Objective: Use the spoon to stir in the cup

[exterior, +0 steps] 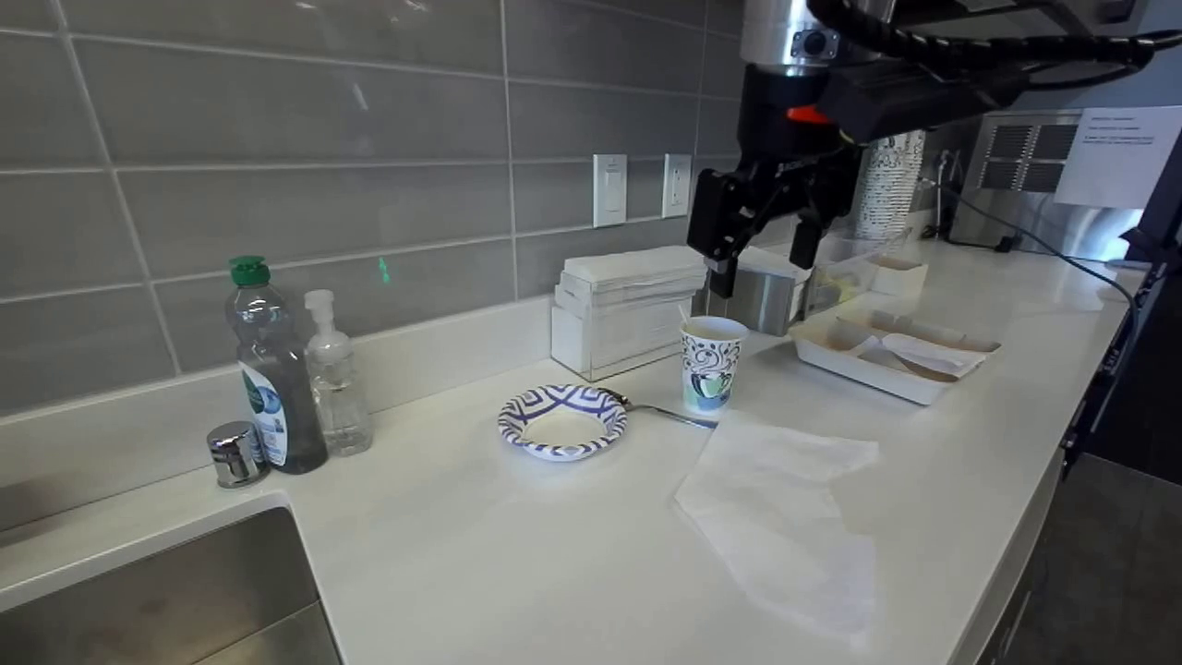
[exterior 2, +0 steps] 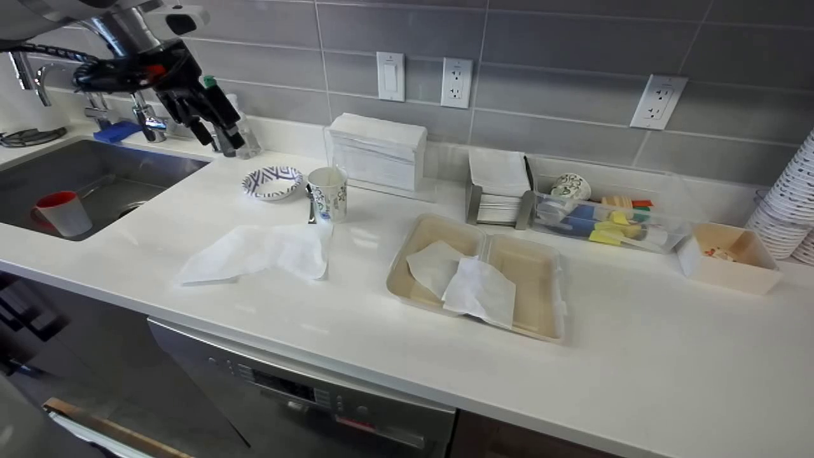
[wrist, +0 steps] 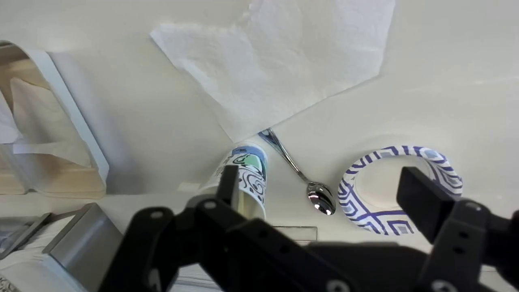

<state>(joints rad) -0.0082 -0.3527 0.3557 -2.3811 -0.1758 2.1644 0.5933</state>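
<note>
The spoon [wrist: 321,198] is shiny metal and lies on the counter between the cup and the patterned bowl. It shows as a thin dark line in both exterior views [exterior: 681,417] [exterior 2: 311,207]. Its handle end meets the napkin's edge; I cannot tell whether it goes under. The white paper cup [exterior: 711,365] with teal print stands upright beside the spoon [exterior 2: 329,196]. A thin pale stick shows at its rim. In the wrist view, a finger partly covers the cup [wrist: 253,174]. My gripper [exterior: 765,263] is open and empty, above the counter, spoon and bowl [exterior 2: 219,136] [wrist: 322,184].
The blue-and-white bowl [exterior: 531,439] sits beside the spoon's head. A crumpled napkin [exterior: 785,517] lies in front. A napkin holder [exterior: 628,314] stands behind the cup. A takeout box [exterior 2: 540,286], a clear bin [exterior 2: 610,226], soap bottles [exterior: 277,388] and the sink [exterior 2: 152,166] are around.
</note>
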